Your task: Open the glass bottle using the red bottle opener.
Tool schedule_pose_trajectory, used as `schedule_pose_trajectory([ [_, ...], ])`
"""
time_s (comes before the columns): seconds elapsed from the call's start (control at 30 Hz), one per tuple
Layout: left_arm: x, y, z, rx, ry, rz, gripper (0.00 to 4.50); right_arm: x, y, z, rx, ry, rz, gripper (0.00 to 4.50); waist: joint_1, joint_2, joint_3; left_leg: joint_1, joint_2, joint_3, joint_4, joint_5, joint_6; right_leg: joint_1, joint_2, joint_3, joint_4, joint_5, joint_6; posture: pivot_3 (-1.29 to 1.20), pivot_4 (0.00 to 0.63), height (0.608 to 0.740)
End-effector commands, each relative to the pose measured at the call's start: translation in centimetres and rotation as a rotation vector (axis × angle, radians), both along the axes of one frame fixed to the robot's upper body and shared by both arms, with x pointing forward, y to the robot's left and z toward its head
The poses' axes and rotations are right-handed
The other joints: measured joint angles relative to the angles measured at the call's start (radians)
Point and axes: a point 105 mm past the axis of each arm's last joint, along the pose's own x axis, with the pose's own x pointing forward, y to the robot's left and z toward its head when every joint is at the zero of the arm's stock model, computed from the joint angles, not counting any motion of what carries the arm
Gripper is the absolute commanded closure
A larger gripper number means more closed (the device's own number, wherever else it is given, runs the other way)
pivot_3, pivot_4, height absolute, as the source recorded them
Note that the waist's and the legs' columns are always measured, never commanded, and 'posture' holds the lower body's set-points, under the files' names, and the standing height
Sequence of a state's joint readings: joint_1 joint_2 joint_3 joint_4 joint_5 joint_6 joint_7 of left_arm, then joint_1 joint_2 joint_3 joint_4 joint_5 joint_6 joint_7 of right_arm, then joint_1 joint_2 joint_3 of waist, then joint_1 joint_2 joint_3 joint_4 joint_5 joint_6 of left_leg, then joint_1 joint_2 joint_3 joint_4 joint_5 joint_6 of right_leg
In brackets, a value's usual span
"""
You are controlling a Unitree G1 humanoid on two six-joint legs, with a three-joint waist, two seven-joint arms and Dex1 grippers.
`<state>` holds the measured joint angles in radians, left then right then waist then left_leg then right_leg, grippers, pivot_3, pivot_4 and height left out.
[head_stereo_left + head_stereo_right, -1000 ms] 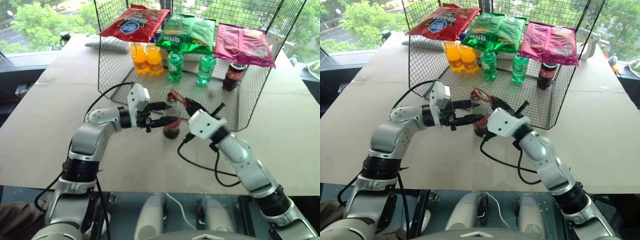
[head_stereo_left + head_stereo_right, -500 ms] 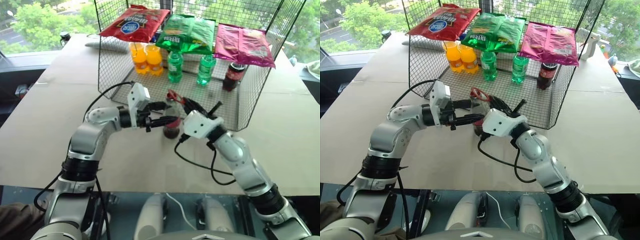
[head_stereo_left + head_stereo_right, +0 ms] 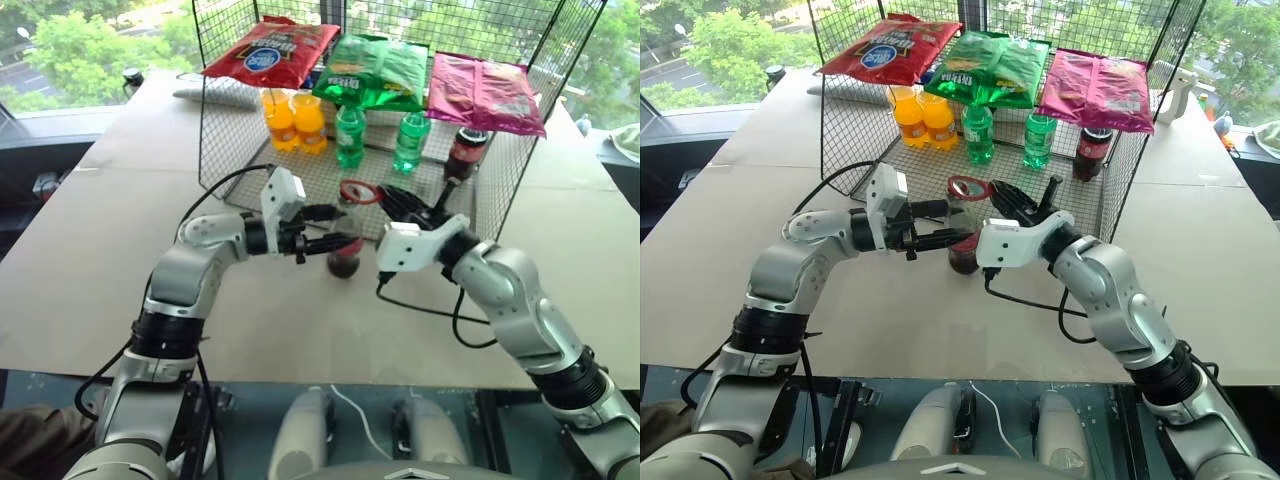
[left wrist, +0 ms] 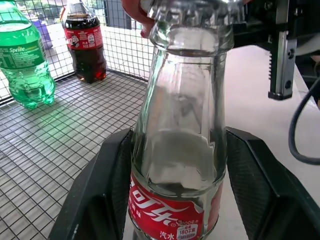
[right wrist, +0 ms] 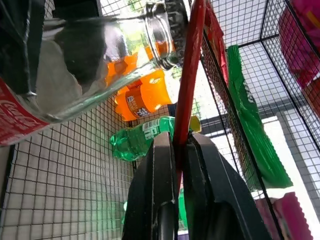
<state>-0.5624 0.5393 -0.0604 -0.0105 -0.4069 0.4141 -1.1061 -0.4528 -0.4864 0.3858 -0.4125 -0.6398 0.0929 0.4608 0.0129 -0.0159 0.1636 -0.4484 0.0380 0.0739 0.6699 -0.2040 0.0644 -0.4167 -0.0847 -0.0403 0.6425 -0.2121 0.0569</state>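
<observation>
The glass bottle [image 3: 343, 256] stands upright on the brown table just in front of the wire basket, with dark cola in its lower part and a red label band [image 4: 167, 212]. My left gripper [image 3: 325, 228] is shut on its body from the left, one black finger [image 4: 102, 185] on each side. The red bottle opener [image 3: 358, 191] lies with its ring level over the bottle's top. My right gripper [image 3: 392, 200] is shut on the opener's handle [image 5: 192, 85] from the right, its fingers [image 5: 162, 165] pinching the flat red strip.
The wire basket [image 3: 228, 130] stands right behind the bottle and holds two orange bottles [image 3: 293, 118], two green bottles [image 3: 350, 135] and a dark cola bottle [image 3: 463, 152]. Chip bags [image 3: 270, 50] lie on its top. Black cables hang from both wrists.
My right wrist has rolled and its elbow swung out to the right, so the opener's ring went from tilted to level over the bottle's top. The left gripper and bottle stayed put.
</observation>
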Motion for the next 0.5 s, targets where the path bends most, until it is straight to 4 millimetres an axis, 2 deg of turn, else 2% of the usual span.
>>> schedule_pose_trajectory([
  [0.03, 0.3, -0.3, 1.2, -0.005, -0.061, -0.002, 2.33, -0.3, 0.2, -1.8, -0.104, 0.056, 0.029, 4.5, 0.0, 0.0, 0.0, 0.0, 0.0, 0.0, 0.0, 0.0, 0.0, 0.0, 0.0, 0.0, 0.0, 0.0, 0.0, 0.0, 0.15, 0.74],
  [0.2, 0.5, -0.5, 1.3, 0.001, -0.062, -0.005, 2.33, -0.2, -0.3, -1.5, -0.151, 0.05, 0.036, 4.5, 0.001, 0.0, 0.0, 0.0, 0.0, 0.0, 0.0, 0.0, 0.0, 0.0, -0.001, 0.0, 0.0, 0.0, 0.0, 0.0, 0.15, 0.74],
  [0.37, 0.6, -0.7, 1.5, -0.003, -0.065, -0.005, 2.33, -0.5, 0.0, -2.1, -0.098, 0.099, 0.058, 4.5, 0.001, 0.0, 0.0, 0.0, 0.0, 0.0, 0.0, 0.0, 0.0, 0.0, -0.001, -0.001, 0.0, 0.0, 0.0, 0.0, 0.15, 0.74],
  [0.5, 0.6, -0.9, 1.8, -0.009, -0.068, -0.003, 2.33, -1.1, 1.8, -2.5, 0.17, 0.251, 0.085, 4.5, 0.001, 0.001, -0.001, 0.0, 0.0, -0.001, 0.0, 0.0, 0.0, 0.001, -0.001, -0.001, 0.0, 0.0, 0.0, 0.0, 0.15, 0.74],
])
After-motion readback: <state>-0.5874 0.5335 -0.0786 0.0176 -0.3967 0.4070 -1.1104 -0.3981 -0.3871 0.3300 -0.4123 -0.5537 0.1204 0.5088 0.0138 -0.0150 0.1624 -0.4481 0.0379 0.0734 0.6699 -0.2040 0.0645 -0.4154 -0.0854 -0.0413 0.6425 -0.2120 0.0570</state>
